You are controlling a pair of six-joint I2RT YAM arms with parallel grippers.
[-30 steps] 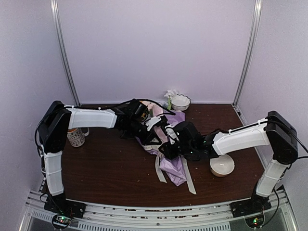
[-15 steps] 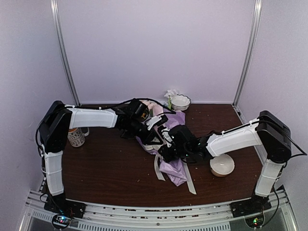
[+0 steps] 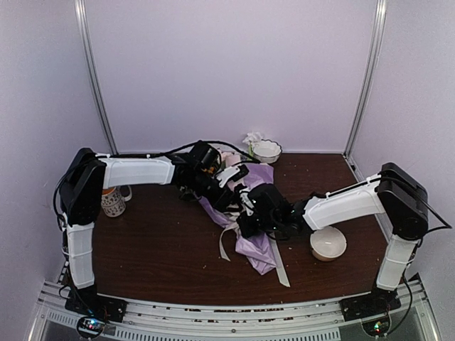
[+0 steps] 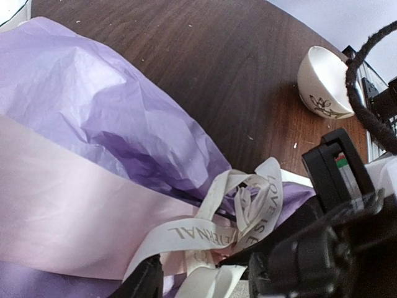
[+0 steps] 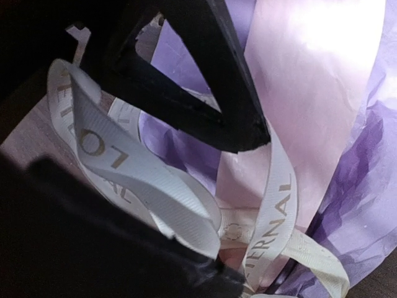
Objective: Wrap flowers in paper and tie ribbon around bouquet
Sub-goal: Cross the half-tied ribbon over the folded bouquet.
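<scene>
Ribbon [image 3: 282,266], cream with gold lettering, trails nearest me in two loose tails across the dark worktop [image 3: 163,249], one on each side of the bouquet's narrow end. The bouquet [image 3: 257,249] lies mid-worktop, its crinkled purple paper [image 4: 111,118] crossed by a pale pink fold, the wide end pointing far. To the right, well apart from it, sits a white bowl [image 3: 328,244]. Just beyond the narrow end, the right gripper [image 3: 245,213] reaches in from the right. Its jaws are closed, and the ribbon runs straight into them, pinched as far as I can see. Close behind, the left gripper [image 3: 229,190] comes over the bundle from the left. Its jaws stand apart with a loop of ribbon lying between them. Farther left stands a patterned mug [image 3: 111,202]. Against the far wall rests a second white bowl [image 3: 266,150].
</scene>
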